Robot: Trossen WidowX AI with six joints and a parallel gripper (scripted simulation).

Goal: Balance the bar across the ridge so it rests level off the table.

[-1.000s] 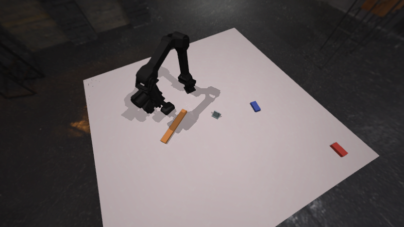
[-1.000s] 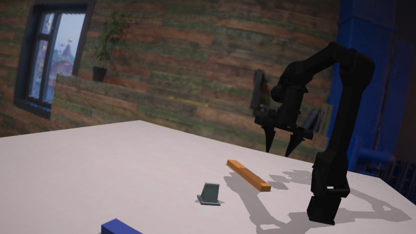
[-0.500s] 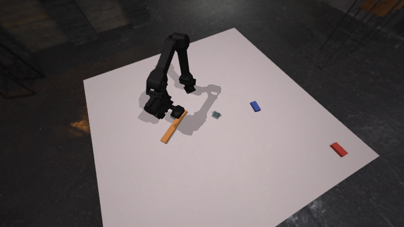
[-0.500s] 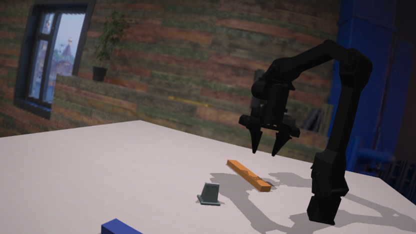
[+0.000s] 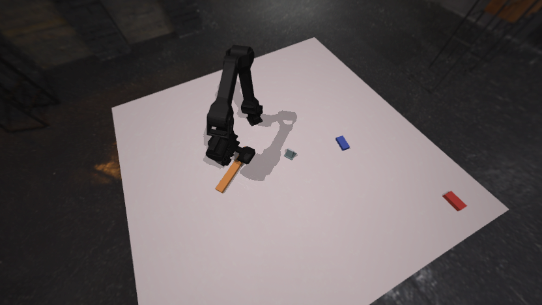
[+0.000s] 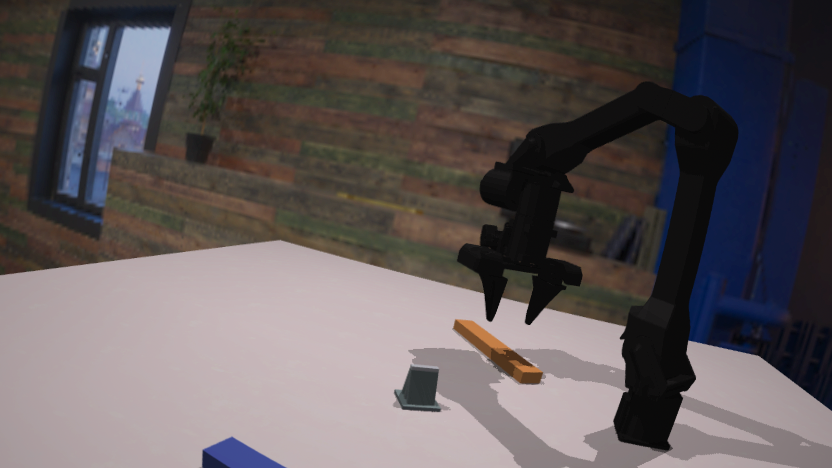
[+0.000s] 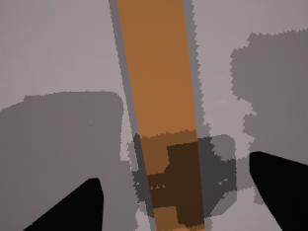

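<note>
The orange bar (image 5: 228, 176) (image 6: 480, 339) (image 7: 158, 74) lies flat on the table. In the top view the arm hides its far end. The grey-green ridge (image 5: 290, 153) (image 6: 422, 386) stands on its base plate, apart from the bar, to the bar's right in the top view. My gripper (image 6: 509, 321) (image 7: 176, 175) is open and empty. It points down above the bar, with a gap below its fingertips in the exterior view. In the wrist view the bar runs between the two fingers, a little askew, and the gripper's shadow falls on it.
A blue block (image 5: 342, 143) (image 6: 238, 455) lies on the table (image 5: 265, 242) (image 6: 174, 325) beyond the ridge from the bar. A red block (image 5: 455, 201) lies near the table's right corner in the top view. The arm's base stands close to the bar and the ridge.
</note>
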